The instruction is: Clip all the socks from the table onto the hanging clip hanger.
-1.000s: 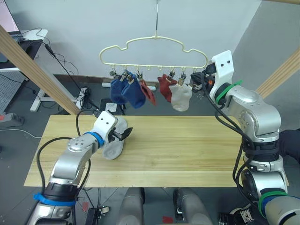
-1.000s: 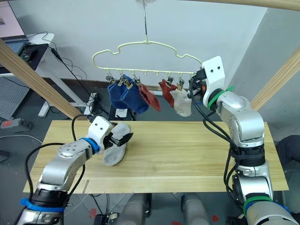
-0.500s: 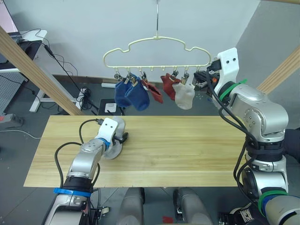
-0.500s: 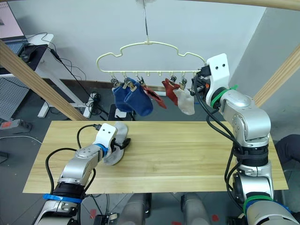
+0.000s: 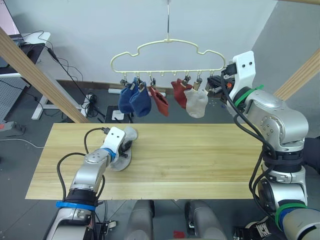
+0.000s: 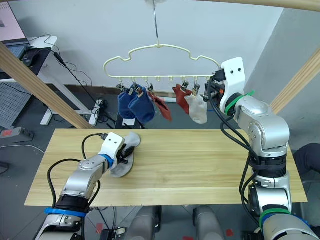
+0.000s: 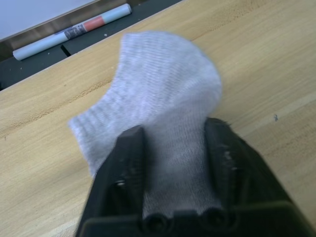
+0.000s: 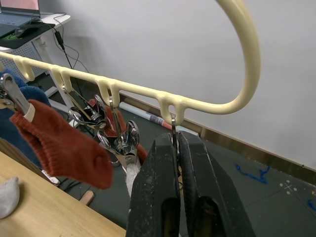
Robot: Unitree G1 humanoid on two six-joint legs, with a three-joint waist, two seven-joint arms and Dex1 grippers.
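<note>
Last sock being gripped; five already clipped.

Left gripper point(image 7: 173, 148) is closing on the grey sock point(image 7: 163, 94), which lies on the worktop point(image 5: 200, 160) towards its left, not yet lifted. Right gripper point(image 8: 177, 148) is pinched tight on the wire of the end clip point(image 8: 173, 129), at the right end of the hanger point(image 5: 167, 50). Hanging from the bar: two blue socks point(image 5: 135, 100), two rust red socks point(image 5: 161, 100) and one grey hung sock point(image 5: 196, 102). No other sock visible on the worktop. Judged: five of six done; what is left is to lift this one, carry it up and clip it, presumably at the held clip.
</note>
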